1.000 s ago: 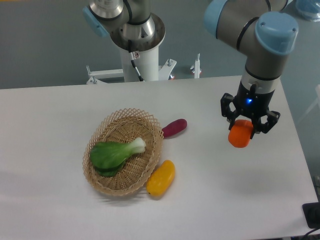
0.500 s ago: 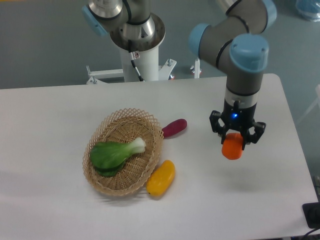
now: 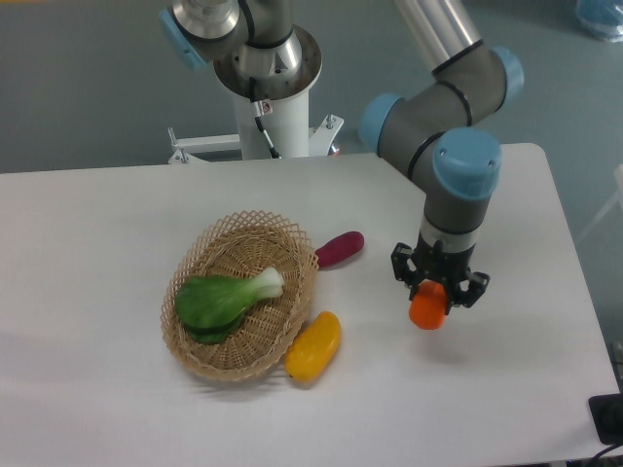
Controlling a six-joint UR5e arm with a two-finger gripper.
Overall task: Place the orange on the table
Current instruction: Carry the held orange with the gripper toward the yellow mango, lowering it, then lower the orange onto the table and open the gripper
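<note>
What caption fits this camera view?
Claw holds the orange low over the white table, right of the wicker basket.

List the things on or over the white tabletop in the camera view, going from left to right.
Woven wicker basket holding a leafy green vegetable → long yellow-orange oval fruit → purple oblong vegetable → small round orange, held in the tool.

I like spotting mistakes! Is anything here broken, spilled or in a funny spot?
Nothing stands out. The claw holds the orange over the table. The green vegetable lies in the basket, and the purple vegetable and yellow fruit lie beside it. Nothing looks spilled or damaged.
</note>
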